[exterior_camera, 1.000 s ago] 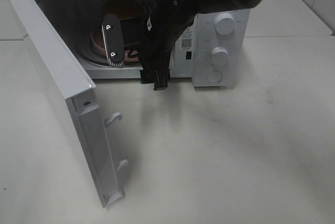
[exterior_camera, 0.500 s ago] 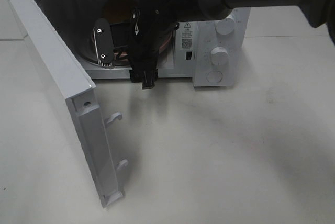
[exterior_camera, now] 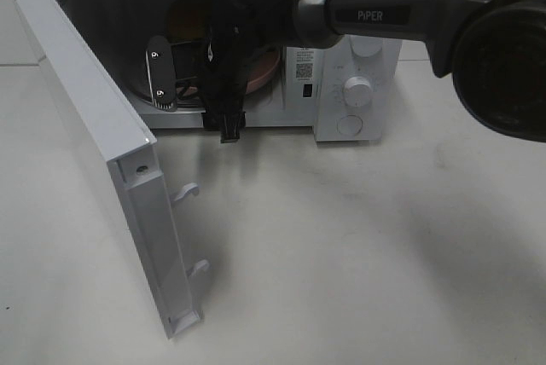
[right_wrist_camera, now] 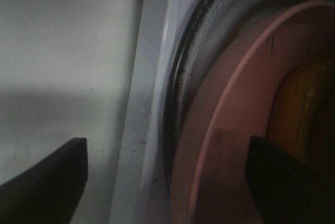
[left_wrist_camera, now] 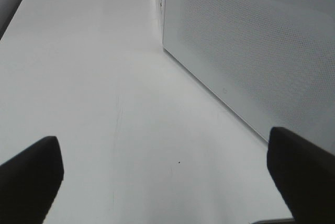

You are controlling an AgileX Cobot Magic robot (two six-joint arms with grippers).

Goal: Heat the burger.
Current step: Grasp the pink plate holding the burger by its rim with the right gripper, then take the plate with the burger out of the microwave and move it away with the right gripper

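Overhead, the right gripper [exterior_camera: 183, 84] reaches into the open microwave [exterior_camera: 358, 58], its body hiding most of the pink plate [exterior_camera: 266, 71]. Its wrist view shows the plate's rim, the burger [right_wrist_camera: 306, 103] and spread, empty jaws. The left gripper [left_wrist_camera: 167, 171] hangs open over bare table [left_wrist_camera: 94, 77].

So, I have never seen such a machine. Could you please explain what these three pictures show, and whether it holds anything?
A two-armed robot works at a white table. One picture looks down from a high camera; the other two come from cameras on each wrist. The microwave stands with its door open. Inside, a burger sits on a pink plate. The right gripper is open at the oven's mouth, holding nothing. The left gripper is open too, beside the door, over bare table.
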